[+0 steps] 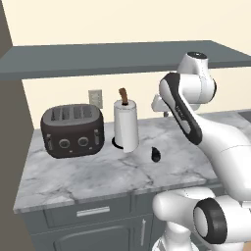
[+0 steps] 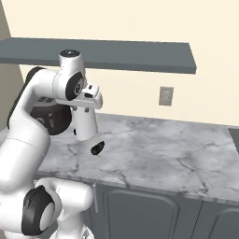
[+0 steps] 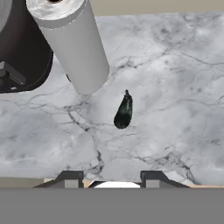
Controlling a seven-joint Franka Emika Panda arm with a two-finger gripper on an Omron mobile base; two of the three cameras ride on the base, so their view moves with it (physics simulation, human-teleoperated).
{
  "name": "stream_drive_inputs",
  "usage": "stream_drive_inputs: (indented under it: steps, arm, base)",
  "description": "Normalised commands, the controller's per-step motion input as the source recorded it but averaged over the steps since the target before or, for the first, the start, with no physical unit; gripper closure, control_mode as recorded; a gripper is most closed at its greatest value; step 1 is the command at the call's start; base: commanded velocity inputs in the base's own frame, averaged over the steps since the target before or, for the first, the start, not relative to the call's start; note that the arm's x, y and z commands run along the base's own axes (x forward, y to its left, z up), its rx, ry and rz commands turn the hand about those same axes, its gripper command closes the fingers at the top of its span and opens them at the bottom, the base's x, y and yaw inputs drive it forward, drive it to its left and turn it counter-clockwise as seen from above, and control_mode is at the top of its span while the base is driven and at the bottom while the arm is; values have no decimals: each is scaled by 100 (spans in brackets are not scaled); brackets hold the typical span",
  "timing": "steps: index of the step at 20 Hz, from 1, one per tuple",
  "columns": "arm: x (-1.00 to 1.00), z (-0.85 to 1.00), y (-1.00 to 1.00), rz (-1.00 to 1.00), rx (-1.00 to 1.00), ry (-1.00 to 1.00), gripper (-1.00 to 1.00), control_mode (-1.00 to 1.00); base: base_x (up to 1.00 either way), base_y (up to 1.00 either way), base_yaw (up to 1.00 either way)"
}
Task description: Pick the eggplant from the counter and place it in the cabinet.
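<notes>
Lying on the marble counter (image 1: 73, 181) in the left base view, the eggplant (image 1: 156, 155) sits just to the right of the paper towel roll (image 1: 126, 125) and a little nearer the front edge, apart from its base. The black toaster (image 1: 72, 130) stands to the left of the roll. Above them the slate-grey cabinet (image 1: 98, 58) runs across the wall, and the white arm bends across the right side of the picture, hiding its own hand.

From the right base view, the eggplant (image 2: 97, 148) rests on the counter (image 2: 163, 149) close to the bottom of the roll, which the forearm partly covers. The cabinet (image 2: 140, 55) hangs overhead, well above it.

Looking down through the hand view, the gripper (image 3: 112, 179) hovers over the counter (image 3: 175, 87) with its two dark fingertips (image 3: 70, 178) set wide apart and holding nothing. The eggplant (image 3: 123, 112) lies ahead of them, roughly centred between them, its narrow stem end pointing away, near the paper towel roll (image 3: 72, 41) and untouched.
</notes>
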Motion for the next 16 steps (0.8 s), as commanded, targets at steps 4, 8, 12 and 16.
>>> stream_drive_inputs:
  steps: [4, 8, 12, 16]
  arm:
    - [5, -23, 0, 0, 0, 0, -100, -100]
    - [13, -52, 0, 0, 0, 1, -100, -100]
    - [20, -65, 0, 0, 0, 1, -100, -100]
    - [28, -63, 0, 0, -1, 0, -100, -100]
  base:
    - [0, 0, 0]
    - [0, 0, 0]
    - [0, 0, 0]
    - [0, 0, 0]
